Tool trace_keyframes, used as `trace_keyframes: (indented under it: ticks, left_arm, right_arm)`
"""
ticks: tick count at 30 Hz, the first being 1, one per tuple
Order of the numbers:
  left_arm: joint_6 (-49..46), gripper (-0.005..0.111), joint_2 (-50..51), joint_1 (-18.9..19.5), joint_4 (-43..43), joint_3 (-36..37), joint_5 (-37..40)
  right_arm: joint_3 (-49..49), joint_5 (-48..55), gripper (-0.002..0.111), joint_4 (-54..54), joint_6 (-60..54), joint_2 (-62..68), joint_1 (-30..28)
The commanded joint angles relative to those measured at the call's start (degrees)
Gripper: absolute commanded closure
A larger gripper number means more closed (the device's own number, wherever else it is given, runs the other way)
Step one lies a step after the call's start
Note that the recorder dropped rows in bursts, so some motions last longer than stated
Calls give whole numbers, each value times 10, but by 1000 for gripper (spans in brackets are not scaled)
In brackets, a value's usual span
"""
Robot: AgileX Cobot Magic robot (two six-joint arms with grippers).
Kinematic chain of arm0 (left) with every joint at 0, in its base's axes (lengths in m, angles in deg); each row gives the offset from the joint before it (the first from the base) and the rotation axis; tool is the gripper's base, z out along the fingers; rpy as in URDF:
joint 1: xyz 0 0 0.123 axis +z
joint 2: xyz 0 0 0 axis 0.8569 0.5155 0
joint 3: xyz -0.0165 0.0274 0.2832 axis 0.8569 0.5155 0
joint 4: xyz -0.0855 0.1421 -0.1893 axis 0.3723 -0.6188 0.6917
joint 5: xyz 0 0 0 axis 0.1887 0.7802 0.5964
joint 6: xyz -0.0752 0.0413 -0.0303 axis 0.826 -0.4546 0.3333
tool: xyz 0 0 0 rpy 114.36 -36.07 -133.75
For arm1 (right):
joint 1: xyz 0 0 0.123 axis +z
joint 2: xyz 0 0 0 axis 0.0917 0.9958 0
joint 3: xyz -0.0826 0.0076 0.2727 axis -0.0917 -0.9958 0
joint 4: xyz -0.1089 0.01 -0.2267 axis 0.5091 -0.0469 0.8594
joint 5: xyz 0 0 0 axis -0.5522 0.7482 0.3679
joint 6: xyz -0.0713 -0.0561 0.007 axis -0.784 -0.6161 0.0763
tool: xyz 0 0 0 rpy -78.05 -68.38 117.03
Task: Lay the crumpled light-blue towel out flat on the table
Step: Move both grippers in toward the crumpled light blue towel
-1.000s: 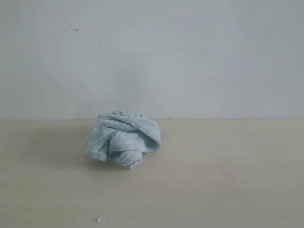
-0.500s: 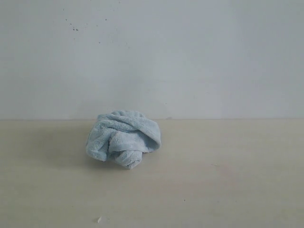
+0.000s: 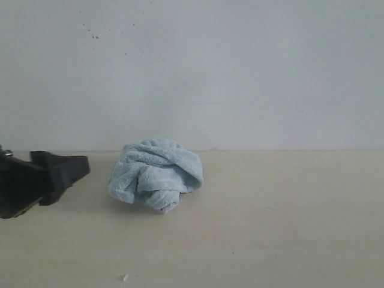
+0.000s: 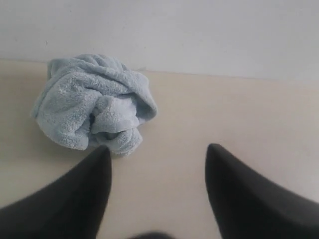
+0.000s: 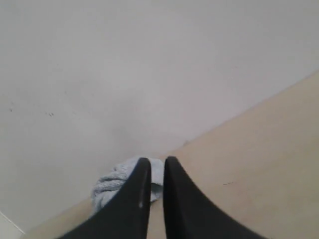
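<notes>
Towel (image 3: 156,175) balled up on the bench (image 3: 270,240), left of centre, close to the wall (image 3: 240,72).
From the left: left gripper (image 4: 157,152) open, low, still short of the wad; right gripper (image 5: 157,160) pinched nearly closed, well apart from it. Best to seek a hemmed edge on the outer fold, pinch that layer alone, then draw outward slowly.
</notes>
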Motion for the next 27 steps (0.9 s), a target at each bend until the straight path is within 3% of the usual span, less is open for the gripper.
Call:
trace_keyframes:
  ticks: [1,6,10,16,18,23,27]
  left_arm:
    - [-42,47,125,-5,-4,-60,-10]
    - [-67,47,265,28,-2,-134,-9]
    - [-70,47,333,79,-2,-187,-6]
    - [-66,45,380,119,5,-227,-7]
    - [-65,40,390,119,16,-235,-12]
    - [-45,34,430,115,18,-268,-13]
    - [-29,34,473,114,18,-297,-14]
  right_arm:
    - [76,3,99,66,2,137,1]
    - [217,48,99,169,-2,299,47]
    - [330,124,99,205,-67,409,129]
    - [377,115,98,205,-114,519,188]
    - [377,118,91,205,-116,546,188]
    - [377,139,54,205,-119,606,188]
    - [377,141,54,205,-128,610,188]
